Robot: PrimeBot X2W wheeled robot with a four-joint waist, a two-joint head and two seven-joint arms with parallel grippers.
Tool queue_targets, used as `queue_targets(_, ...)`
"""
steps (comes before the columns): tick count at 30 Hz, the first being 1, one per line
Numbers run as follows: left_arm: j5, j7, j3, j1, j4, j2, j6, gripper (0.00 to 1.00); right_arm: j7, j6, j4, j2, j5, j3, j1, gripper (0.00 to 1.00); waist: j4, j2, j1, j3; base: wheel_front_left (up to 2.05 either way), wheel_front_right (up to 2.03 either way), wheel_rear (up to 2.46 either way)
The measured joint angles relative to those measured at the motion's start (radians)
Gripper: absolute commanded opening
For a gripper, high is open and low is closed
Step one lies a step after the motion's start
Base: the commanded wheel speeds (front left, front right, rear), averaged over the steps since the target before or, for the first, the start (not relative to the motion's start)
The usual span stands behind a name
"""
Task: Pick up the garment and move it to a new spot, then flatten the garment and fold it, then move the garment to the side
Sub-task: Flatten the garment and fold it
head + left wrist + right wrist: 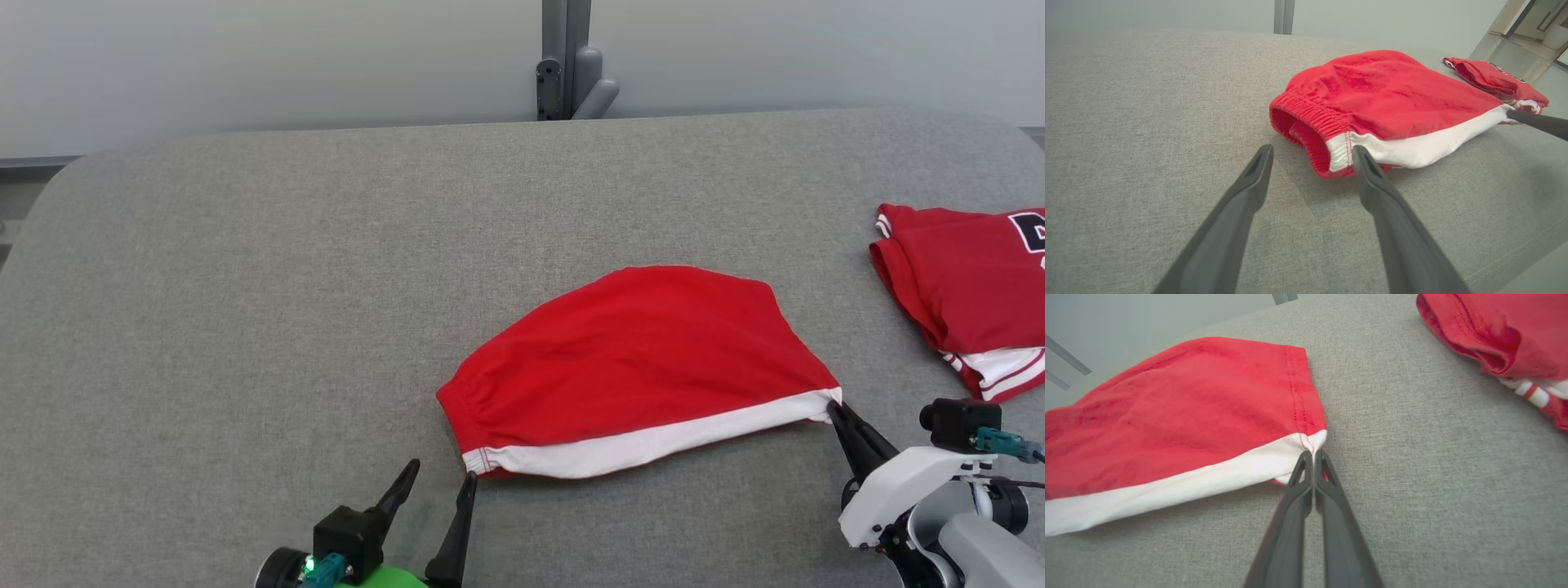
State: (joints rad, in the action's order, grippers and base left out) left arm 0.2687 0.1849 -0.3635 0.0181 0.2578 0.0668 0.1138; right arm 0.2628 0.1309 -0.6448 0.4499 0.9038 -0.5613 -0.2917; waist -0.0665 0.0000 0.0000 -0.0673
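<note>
Head view: the garment (637, 367), red with a white stripe, lay on the grey desk (245, 286), with a red jersey (963, 286) well to its right.

Left wrist view: the left gripper (1312, 149) held its fingers spread at the waistband (1306, 118).

Right wrist view: the right gripper (1310, 454) had its fingers pressed together, pinching the white hem corner (1316, 439).

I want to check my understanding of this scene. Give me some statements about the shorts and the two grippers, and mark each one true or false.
1. The right gripper is shut on a hem corner of the red shorts. True.
2. Both grippers are clamped on the shorts. False: the left gripper has its jaws open beside the waistband and holds nothing.
3. A second red garment lies to the robot's right, apart from the shorts. True.
4. The shorts have a blue stripe along the side. False: the stripe is white.
</note>
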Motion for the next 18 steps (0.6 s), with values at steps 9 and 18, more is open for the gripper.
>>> queue_targets(9, 0.062, -0.092, -0.09, -0.079, 0.084, 0.011, 0.011, 1.0, 0.0, 0.0, 0.008, -0.003, -0.011, -0.011, -0.001, 0.0, 0.005, 0.0, 0.0, 0.001, 0.0, 0.0, 0.0)
queue_targets(18, 0.147, -0.132, -0.164, -0.148, 0.107, 0.036, 0.015, 0.0, 0.0, 0.0, 0.004, -0.003, -0.021, -0.054, -0.034, 0.0, 0.025, 0.0, 0.0, -0.007, 0.0, 0.0, 0.0)
